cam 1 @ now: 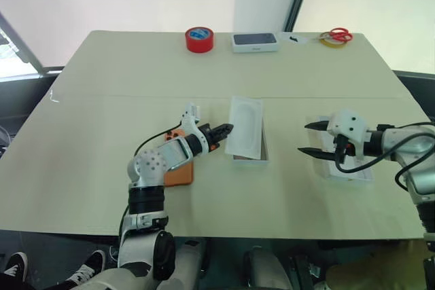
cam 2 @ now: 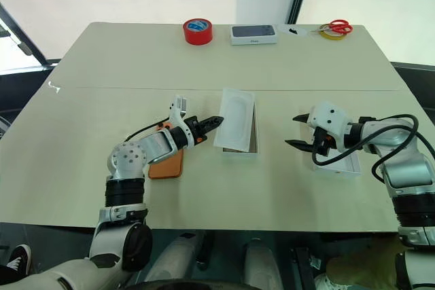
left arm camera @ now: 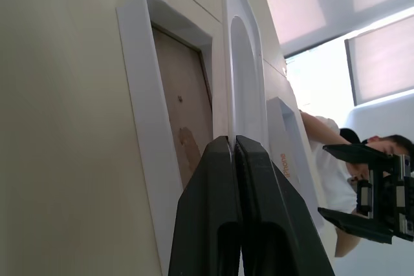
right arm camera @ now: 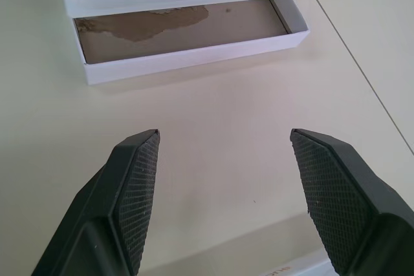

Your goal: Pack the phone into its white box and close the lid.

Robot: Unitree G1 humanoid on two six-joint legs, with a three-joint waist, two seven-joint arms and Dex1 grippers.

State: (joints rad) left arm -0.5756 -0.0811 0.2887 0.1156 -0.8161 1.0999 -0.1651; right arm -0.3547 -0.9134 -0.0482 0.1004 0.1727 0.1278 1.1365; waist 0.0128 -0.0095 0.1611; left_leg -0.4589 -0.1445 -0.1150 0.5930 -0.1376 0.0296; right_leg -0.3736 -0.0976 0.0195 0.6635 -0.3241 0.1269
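Two arms flanking the white box

One white box (cam 1: 250,157) is lying mid-desk (cam 1: 95,66), its long axis running from 12 to 6 o'clock, brownish floor showing under a tilted white insert (cam 1: 245,125). The left gripper (cam 1: 224,129), jaws together, is touching that insert's edge at 9 o'clock. The orange phone (cam 1: 180,174) is lying beneath the left arm. The right gripper (cam 1: 311,138), jaws apart, is hovering over the lid (cam 1: 353,173) at 3 o'clock.

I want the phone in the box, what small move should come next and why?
Probably release the insert with the left gripper, whose jaws are shut on its edge: it lies across the white box, while the phone waits on the table.
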